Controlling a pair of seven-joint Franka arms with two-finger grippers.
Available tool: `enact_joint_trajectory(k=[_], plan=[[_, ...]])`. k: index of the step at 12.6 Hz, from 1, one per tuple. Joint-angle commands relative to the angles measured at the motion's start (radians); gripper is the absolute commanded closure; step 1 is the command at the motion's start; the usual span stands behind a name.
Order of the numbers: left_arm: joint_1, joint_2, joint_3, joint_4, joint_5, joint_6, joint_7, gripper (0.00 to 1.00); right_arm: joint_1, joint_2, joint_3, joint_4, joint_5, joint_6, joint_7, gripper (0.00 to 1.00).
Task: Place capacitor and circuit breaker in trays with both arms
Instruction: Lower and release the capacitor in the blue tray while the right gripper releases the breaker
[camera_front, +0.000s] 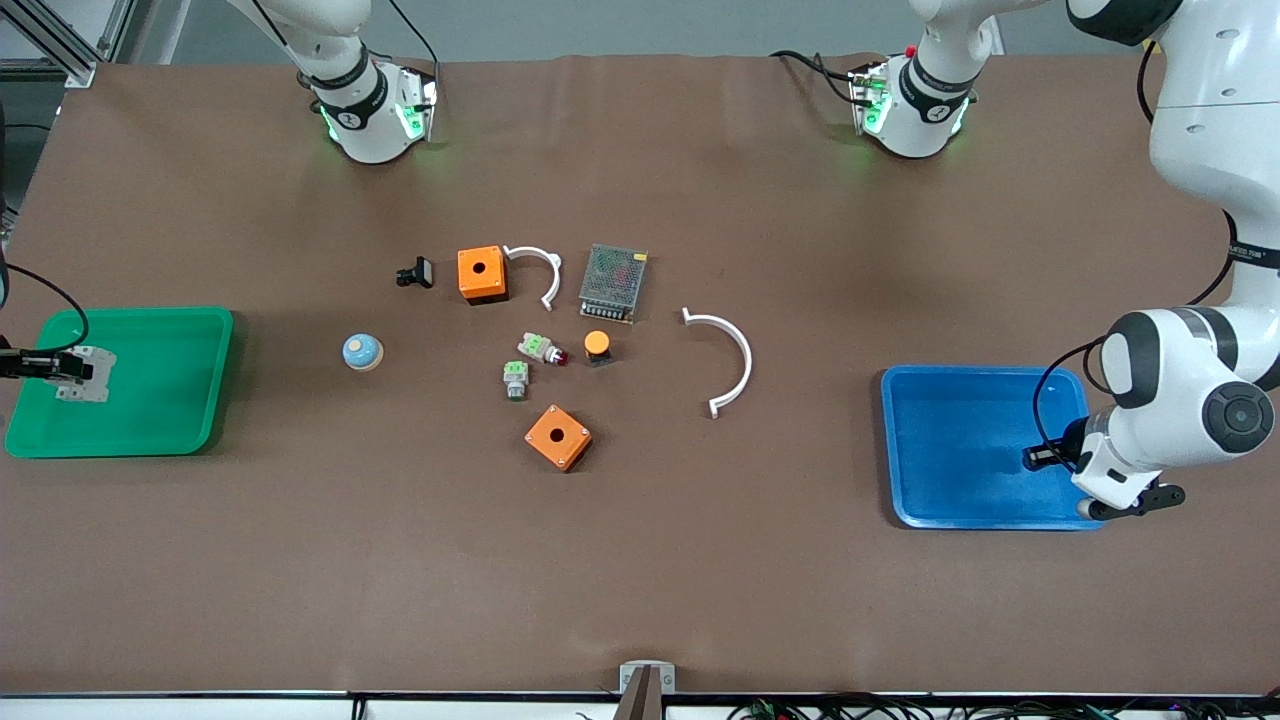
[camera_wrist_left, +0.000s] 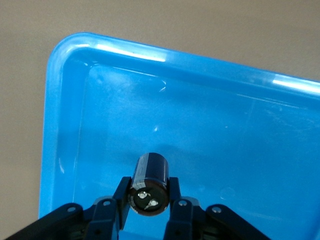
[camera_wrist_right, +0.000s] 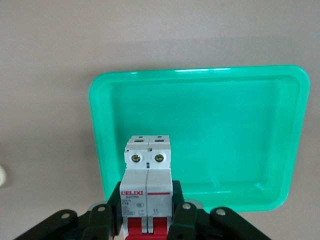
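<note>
**Both grippers loaded over their trays**

Front view. The right gripper (camera_front: 45, 367) enters at the frame edge, its arm cut off, and holds the circuit breaker (camera_front: 85, 374) over the green tray (camera_front: 190, 330) at the right arm's end of the table. The left gripper (camera_front: 1040, 458) is largely hidden by its own wrist; it is over the blue tray (camera_front: 930, 400) at the left arm's end, and only a dark tip shows where it holds something, too small to identify here. Between the trays lie two orange boxes (camera_front: 482, 273) (camera_front: 558, 437), a black clip-like part (camera_front: 415, 273), a metal mesh-covered unit (camera_front: 613, 283), two white curved strips (camera_front: 535, 272) (camera_front: 725, 360), an orange-capped black button (camera_front: 597, 347), two small grey parts with green tops (camera_front: 540, 348) (camera_front: 516, 379) and a blue-domed round part (camera_front: 362, 352).

Left wrist view. The left gripper (camera_wrist_left: 149, 195) is closed on the capacitor (camera_wrist_left: 149, 181), one finger on each side of the black cylinder; its end face with two pale terminals turns toward the camera. The blue tray (camera_wrist_left: 65, 75) lies below; whether the capacitor touches its floor cannot be told. The finger bases are cut off by the frame.

Right wrist view. The right gripper (camera_wrist_right: 148, 212) is clamped on the circuit breaker (camera_wrist_right: 148, 185) at its red-lever end, the levers partly cut off. The green tray (camera_wrist_right: 100, 100) lies beneath it; the breaker is well clear of the tray.
</note>
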Motion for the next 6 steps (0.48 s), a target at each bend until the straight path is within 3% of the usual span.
enact_joint_trajectory(k=[1, 3, 5, 6], plan=[[0.012, 0.009, -0.011, -0.007, 0.019, 0.023, 0.013, 0.9, -0.063, 0.002, 0.023, -0.063, -0.017, 0.089, -0.054, 0.76], [0.012, 0.02, -0.01, -0.007, 0.024, 0.043, 0.015, 0.74, -0.095, 0.042, 0.025, -0.067, -0.016, 0.132, -0.103, 0.76], [0.019, 0.032, -0.011, -0.014, 0.024, 0.072, 0.015, 0.7, -0.12, 0.079, 0.023, -0.067, -0.016, 0.169, -0.14, 0.76], [0.024, 0.032, -0.011, -0.013, 0.024, 0.074, 0.015, 0.5, -0.124, 0.093, 0.023, -0.065, -0.016, 0.18, -0.14, 0.76]])
